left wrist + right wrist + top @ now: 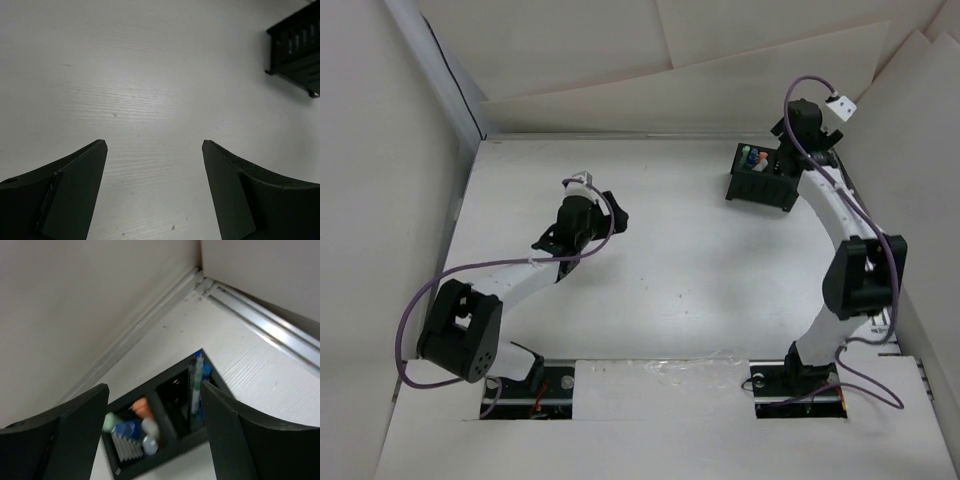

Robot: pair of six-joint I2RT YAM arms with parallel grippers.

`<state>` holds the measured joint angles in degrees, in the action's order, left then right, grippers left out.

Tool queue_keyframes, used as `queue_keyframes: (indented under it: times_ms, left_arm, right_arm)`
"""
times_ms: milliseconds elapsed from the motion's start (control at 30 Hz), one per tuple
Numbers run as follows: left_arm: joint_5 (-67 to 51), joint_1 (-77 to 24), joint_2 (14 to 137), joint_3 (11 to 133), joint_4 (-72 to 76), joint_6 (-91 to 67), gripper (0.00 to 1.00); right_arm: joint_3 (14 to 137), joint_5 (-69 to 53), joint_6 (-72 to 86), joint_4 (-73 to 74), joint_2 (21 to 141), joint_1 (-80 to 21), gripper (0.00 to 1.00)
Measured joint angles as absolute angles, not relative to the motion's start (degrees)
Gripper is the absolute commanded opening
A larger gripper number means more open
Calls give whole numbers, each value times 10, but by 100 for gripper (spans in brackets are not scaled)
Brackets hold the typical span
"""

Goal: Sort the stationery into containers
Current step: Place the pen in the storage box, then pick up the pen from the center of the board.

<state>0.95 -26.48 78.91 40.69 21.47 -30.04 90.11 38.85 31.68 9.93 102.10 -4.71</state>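
At nine o'clock on the white table [670, 270], the left gripper [155, 145] is held spread wide over bare surface, with nothing between its fingers. At two o'clock, the small black rectangular plastic organiser box [760, 192] is seen with light blue, orange and greenish pen-like stationery pieces [132, 426] standing in its compartments. The right gripper [155, 387] hangs spread just above it, empty. A straight upward lift is advised, so that no piece is snagged and the box is not tipped.
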Motion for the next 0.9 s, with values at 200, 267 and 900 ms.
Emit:
queue_keyframes:
  times_ms: [200,267,900]
  left_arm:
    - [60,-205,819,441,164,-312,71]
    - [87,-185,824,441,144,-316,71]
    - [206,-138,939,513,-1,-322,49]
  right_arm:
    - [713,321,370,54,802,-75,0]
    - [646,287,387,37,747,-81,0]
    - [515,92,386,21,642,-93,7]
